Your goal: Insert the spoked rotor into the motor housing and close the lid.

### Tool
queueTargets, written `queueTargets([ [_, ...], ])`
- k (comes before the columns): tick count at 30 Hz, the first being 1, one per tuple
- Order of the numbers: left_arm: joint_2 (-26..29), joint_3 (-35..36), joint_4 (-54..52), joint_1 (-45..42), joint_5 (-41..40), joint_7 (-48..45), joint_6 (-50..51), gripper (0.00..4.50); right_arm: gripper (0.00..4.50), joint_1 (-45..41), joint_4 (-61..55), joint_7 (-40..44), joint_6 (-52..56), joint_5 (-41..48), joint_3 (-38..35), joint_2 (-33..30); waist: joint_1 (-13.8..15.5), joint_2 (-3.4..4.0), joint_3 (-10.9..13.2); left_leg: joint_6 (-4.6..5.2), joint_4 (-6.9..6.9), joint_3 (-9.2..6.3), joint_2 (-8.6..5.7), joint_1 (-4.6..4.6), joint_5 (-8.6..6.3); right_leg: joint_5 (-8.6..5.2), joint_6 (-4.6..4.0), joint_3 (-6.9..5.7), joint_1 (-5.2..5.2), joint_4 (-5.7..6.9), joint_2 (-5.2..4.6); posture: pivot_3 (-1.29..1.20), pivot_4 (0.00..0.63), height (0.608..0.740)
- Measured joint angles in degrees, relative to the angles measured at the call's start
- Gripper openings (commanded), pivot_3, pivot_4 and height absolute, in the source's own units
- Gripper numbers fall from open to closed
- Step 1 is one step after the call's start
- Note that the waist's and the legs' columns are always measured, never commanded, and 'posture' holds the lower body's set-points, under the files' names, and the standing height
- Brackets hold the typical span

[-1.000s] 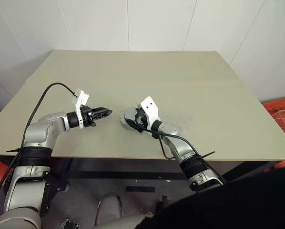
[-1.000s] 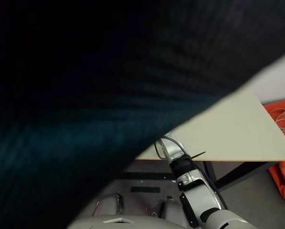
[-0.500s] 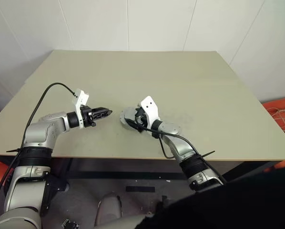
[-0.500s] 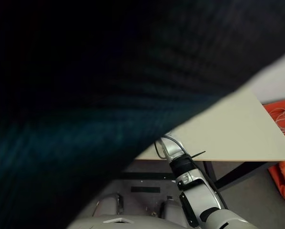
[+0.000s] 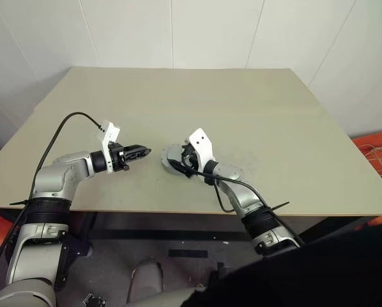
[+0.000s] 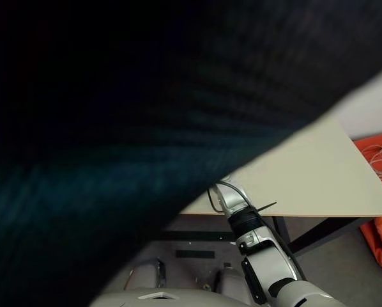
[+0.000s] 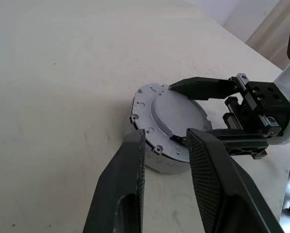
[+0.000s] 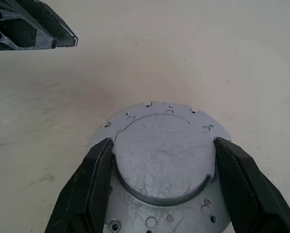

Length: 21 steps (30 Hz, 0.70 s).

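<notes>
No shift — lid (image 8: pixel 164 160) between right claw (image 8: pixel 162 182) fingers

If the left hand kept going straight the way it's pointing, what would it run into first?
Most likely the motor housing with the lid on it, sitting on the table straight ahead of the left hand. The right hand already straddles the raised lid. Depth is uncertain.

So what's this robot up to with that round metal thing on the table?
It is putting a small motor together. The motor housing sits on the table with its grey lid on top, so the inside is covered. The right gripper has its two black fingers set either side of the lid's raised round middle, seemingly gripping it. The left gripper hovers just beside the housing, holding nothing, fingers a little apart.
</notes>
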Motion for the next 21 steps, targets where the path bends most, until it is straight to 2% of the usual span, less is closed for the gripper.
queueTargets([
  [15, -0.72, -0.03, -0.45, 0.01, 0.01, 0.51, 0.0, 1.46, 3.18, -0.79, 2.54, -1.0, -2.06, -0.92, 0.14, 0.59, -0.1, 0.0, 0.0, -0.01, -0.03, -0.01, 0.03, 0.26, 0.0, -0.09, 0.15, 0.03, 0.13, -0.01, 0.01, 0.0, 0.0, 0.74],
  [18, -2.44, 0.02, -0.46, 0.01, -0.04, 2.01, 0.22, 1.46, 3.18, -0.78, 2.51, -1.0, -2.05, -0.92, 0.14, 0.53, -0.1, 0.0, 0.0, -0.01, -0.03, -0.01, 0.03, 0.26, 0.0, -0.09, 0.15, 0.03, 0.14, -0.01, 0.01, 0.0, 0.0, 0.74],
  [21, -6.53, -0.22, -0.85, 0.56, -0.17, 5.01, 1.3, 1.46, 3.18, -0.78, 2.47, -1.01, -2.02, -0.92, 0.17, 0.44, -0.09, 0.0, 0.0, -0.01, -0.02, 0.01, 0.0, 0.26, 0.0, -0.09, 0.16, 0.05, 0.16, -0.03, 0.0, 0.0, 0.0, 0.74],
])
